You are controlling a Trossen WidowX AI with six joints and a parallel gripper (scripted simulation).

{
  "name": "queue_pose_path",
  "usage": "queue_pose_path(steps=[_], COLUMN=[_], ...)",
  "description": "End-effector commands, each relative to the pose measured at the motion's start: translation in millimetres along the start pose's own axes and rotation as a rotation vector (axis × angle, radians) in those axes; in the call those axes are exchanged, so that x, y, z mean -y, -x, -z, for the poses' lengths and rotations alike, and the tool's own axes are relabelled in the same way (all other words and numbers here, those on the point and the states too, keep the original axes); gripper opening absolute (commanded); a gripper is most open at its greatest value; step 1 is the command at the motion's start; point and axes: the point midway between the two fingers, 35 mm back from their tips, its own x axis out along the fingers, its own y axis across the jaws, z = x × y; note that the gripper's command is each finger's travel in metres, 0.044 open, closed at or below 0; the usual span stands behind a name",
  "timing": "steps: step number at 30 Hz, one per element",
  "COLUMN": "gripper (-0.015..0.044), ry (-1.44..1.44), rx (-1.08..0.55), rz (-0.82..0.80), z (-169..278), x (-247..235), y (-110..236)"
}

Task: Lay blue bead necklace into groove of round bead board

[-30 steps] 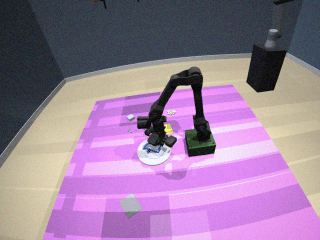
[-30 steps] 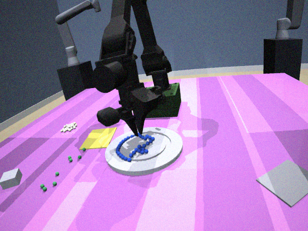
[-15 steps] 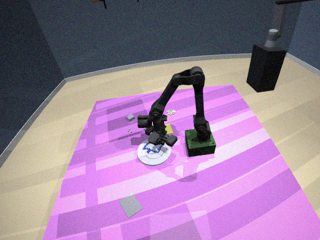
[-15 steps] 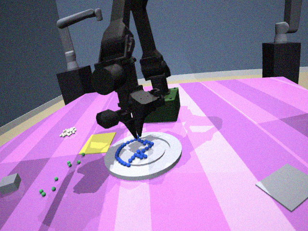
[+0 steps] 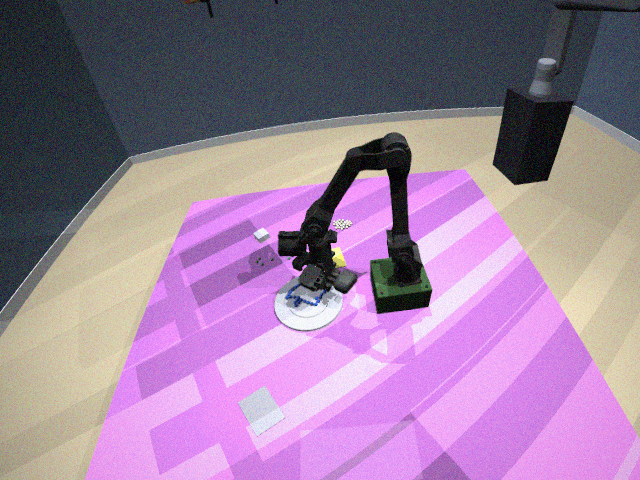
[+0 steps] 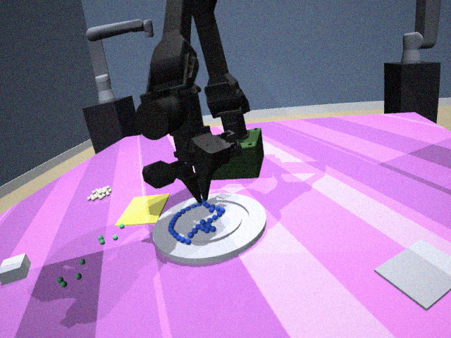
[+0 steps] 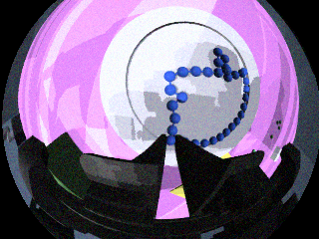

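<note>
The round white bead board (image 5: pixel 308 323) (image 6: pixel 254 227) (image 7: pixel 116 75) lies on the table, with a circular groove. The blue bead necklace (image 5: pixel 308 301) (image 6: pixel 171 224) (image 7: pixel 195 72) lies on it. One stretch curves along the groove on the side toward the yellow square; the rest runs across the inner disc, with a small clump of beads at one side. My gripper (image 6: pixel 203 201) (image 7: pixel 169 138) is shut on a bead of the necklace near the groove on the side toward the yellow square. In the top view the fingertips are hidden behind the gripper body.
A yellow square (image 5: pixel 338 256) (image 6: pixel 140 210) lies beside the board. Several green beads (image 6: pixel 82 261), a pile of cream beads (image 5: pixel 342 224) (image 6: pixel 99 193) and a white block (image 5: pixel 261 235) (image 6: pixel 15 268) lie beyond. A grey square (image 5: pixel 261 410) (image 6: pixel 418 272) lies apart. The arm stands on a green base (image 5: pixel 400 299) (image 6: pixel 251 160).
</note>
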Motion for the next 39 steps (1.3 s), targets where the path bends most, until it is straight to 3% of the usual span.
queue_pose_path(steps=[1, 2, 19, 39], gripper=[0.0, 0.0, 0.044, 0.044], ry=[0.006, 0.006, 0.001, 0.006], rx=[-0.008, -0.008, -0.005, -0.007], rz=[-0.008, -0.008, -0.007, -0.008], z=[1.8, 1.8, 1.1, 1.1], x=[-2.2, -2.2, -1.6, -1.6], y=[-4.1, -4.1, 0.2, 4.1])
